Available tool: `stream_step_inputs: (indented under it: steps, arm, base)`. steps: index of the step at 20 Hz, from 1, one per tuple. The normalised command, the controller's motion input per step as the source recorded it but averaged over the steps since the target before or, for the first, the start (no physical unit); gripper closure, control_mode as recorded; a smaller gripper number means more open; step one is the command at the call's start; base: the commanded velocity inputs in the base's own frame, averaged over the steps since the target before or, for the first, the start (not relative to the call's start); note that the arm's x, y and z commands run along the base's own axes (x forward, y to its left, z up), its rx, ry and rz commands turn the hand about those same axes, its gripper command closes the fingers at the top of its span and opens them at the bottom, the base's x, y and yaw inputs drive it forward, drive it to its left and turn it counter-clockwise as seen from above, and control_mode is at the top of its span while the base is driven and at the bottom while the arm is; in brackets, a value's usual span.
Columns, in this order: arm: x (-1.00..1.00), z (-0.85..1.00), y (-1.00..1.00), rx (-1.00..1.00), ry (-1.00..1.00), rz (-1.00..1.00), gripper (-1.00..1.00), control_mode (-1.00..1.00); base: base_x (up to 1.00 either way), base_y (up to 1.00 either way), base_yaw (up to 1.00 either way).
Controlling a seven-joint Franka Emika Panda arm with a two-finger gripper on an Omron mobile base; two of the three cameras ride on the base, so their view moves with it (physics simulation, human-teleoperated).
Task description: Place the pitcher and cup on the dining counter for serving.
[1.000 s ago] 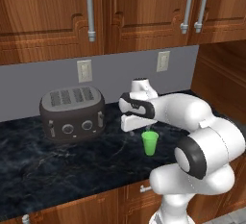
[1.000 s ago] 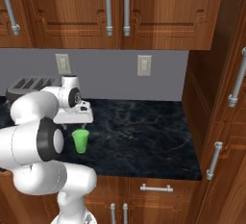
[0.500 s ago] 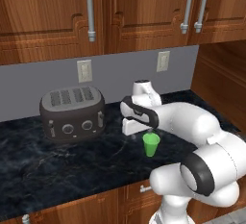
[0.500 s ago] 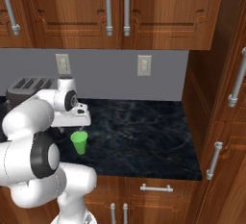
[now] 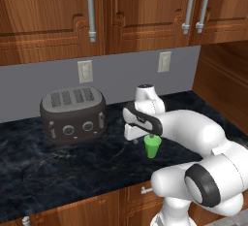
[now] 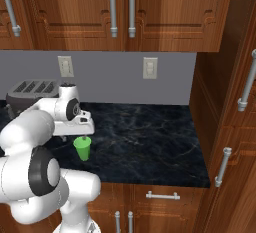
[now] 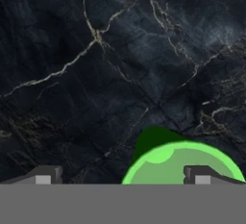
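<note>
The worktop (image 5: 58,171) was black marbled stone set on wood base cabinets, with a grey wall behind it carrying 2 pale outlets (image 5: 85,71) and wood wall cabinets (image 5: 48,16) with long metal handles above. A dark 4-slot toaster (image 5: 72,115) stood toward the back left of the worktop. At the right end a tall wood cabinet side (image 6: 225,102) closed the worktop off.

The cup (image 5: 152,146) stood upright on the worktop near its front edge, right of the toaster and well apart from it. The gripper (image 5: 151,136) pointed down over the cup's rim, its fingers spread wide; 1 fingertip (image 7: 204,176) sat over the cup's open mouth and the other (image 7: 43,176) lay outside the rim, over bare stone. Nothing was held.

Compared with 1 second before, the forearm had stretched out lower and farther forward, the hand had sunk closer onto the cup, and the cup had kept its place.

The hand view looked straight down into the cup's pale green interior (image 7: 182,163) and showed how the fingertips stood across the rim, which the base views blurred. The right base view showed the tall cabinet at the worktop's right end with its handles (image 6: 247,82), and the left base view showed the toaster's dials and front face.
</note>
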Motion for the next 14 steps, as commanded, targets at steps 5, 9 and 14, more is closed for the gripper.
stream_step_inputs:
  steps: [5, 9, 14]
  arm:
    - [0.11, -0.17, 0.0, 0.0, 0.0, 0.0, -1.0, -1.0]
    - [0.0, -0.47, -0.06, 0.0, 0.03, 0.0, -1.0, -1.0]
    - [0.03, -0.59, -0.03, -0.01, 0.05, 0.0, 1.0, -1.0]
  base:
    - [0.0, 0.0, 0.0]
    - [0.0, 0.0, 0.0]
    - [0.0, 0.0, 0.0]
